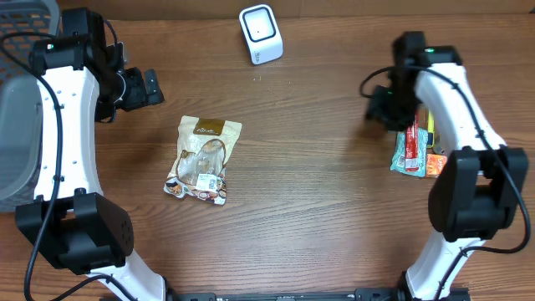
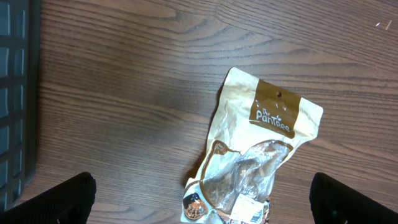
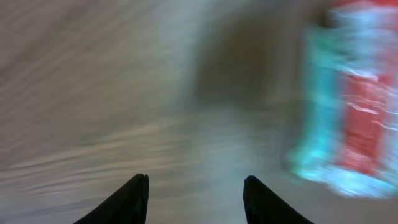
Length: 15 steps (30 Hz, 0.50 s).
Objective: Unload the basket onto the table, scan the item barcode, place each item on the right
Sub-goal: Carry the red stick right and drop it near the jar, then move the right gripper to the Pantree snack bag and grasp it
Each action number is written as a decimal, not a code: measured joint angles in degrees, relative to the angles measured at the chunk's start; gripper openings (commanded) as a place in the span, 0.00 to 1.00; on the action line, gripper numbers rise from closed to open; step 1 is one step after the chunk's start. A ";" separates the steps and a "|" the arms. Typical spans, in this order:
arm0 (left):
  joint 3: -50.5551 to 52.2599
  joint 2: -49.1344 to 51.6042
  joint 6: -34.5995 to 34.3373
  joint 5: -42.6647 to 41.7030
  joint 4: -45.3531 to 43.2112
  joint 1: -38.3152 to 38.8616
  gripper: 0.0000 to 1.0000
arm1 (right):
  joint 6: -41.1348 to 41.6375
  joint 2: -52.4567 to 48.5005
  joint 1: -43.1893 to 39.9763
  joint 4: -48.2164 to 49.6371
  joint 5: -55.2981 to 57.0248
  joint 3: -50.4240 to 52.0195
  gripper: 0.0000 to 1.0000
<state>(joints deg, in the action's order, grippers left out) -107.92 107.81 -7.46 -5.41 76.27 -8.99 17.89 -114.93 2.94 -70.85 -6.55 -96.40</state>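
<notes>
The item, a beige and clear snack pouch [image 1: 203, 159], lies flat on the table left of centre, with a white barcode label [image 1: 214, 180] near its lower end. The white scanner [image 1: 261, 33] stands at the back centre. My left gripper [image 1: 155, 88] hovers open up and left of the pouch. In the left wrist view the pouch [image 2: 261, 149] lies below that wide-open gripper [image 2: 202, 202], label [image 2: 250, 208] at the bottom edge. My right gripper [image 1: 378, 110] is at the right, open and holding nothing. The right wrist view is blurred, and the gripper [image 3: 196, 190] there shows bare table between its fingers.
A pile of red and teal packets [image 1: 415, 149] lies just right of the right gripper, and shows as a blur of packets [image 3: 348, 112] in the right wrist view. A grey bin [image 1: 17, 134] and a dark mesh basket [image 1: 25, 21] stand at the left edge.
</notes>
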 measured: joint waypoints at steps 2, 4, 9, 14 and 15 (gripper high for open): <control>-0.02 0.00 0.00 0.00 0.00 0.00 1.00 | 0.31 0.00 2.91 4.20 -3.06 1.07 0.50; -0.02 0.00 0.00 0.00 0.02 0.00 1.00 | 1.66 0.00 6.60 9.09 -5.44 2.67 0.50; 0.00 0.00 0.00 0.02 0.00 0.00 1.00 | 5.70 0.00 17.25 23.37 -8.17 7.74 0.51; -0.02 0.00 0.00 0.02 0.02 0.00 1.00 | 8.70 0.00 29.03 37.66 -6.34 13.35 0.74; 0.00 0.00 0.00 0.00 0.02 0.00 1.00 | 9.09 0.00 31.32 39.10 -4.81 14.21 0.75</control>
<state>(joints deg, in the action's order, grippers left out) -107.92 107.81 -7.46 -5.41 76.29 -8.99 26.98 -114.93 34.26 -31.75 -11.35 -82.19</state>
